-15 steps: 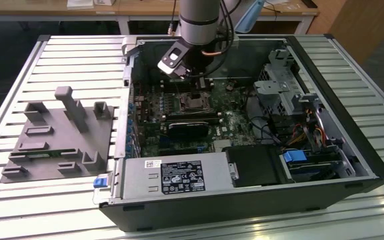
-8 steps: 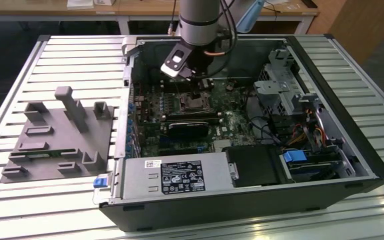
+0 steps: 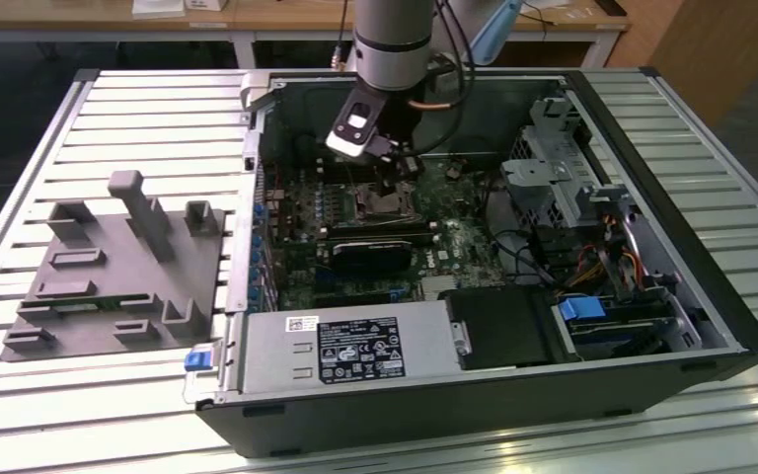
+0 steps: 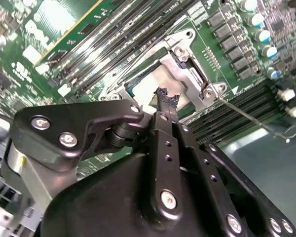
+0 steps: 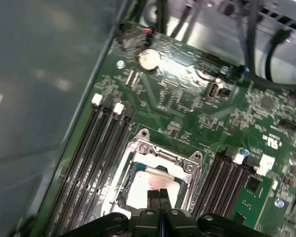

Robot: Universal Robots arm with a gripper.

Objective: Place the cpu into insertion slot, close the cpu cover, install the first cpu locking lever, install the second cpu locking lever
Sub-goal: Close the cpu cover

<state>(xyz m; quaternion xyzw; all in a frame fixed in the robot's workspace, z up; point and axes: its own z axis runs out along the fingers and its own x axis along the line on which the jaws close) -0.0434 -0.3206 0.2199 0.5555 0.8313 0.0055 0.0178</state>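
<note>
Gripper: fingers pressed together, nothing held between them. The tips hang over the face of the cpu; whether they touch it cannot be told.

Arm: enters the open computer case from 12 o'clock in the exterior view.

Cpu: silvery square, seated in the insertion slot near the middle of the green board.

Cpu cover: silver frame plate, apparently lying flat over the slot, with the cpu showing through its window.

Thin metal lever: in the second wrist view it runs out from a corner of the slot frame, slanting away across the memory slots.

Memory slots: long black rows flanking the slot on two sides.

Coin battery: on the board, well apart from the slot.

Black cooler block: at 6 o'clock of the slot in the exterior view, near it.

Power supply: grey box at 6 o'clock of the cooler block.

Grey moulded fixture: on the slatted tabletop, at 9 o'clock of the case.
</note>
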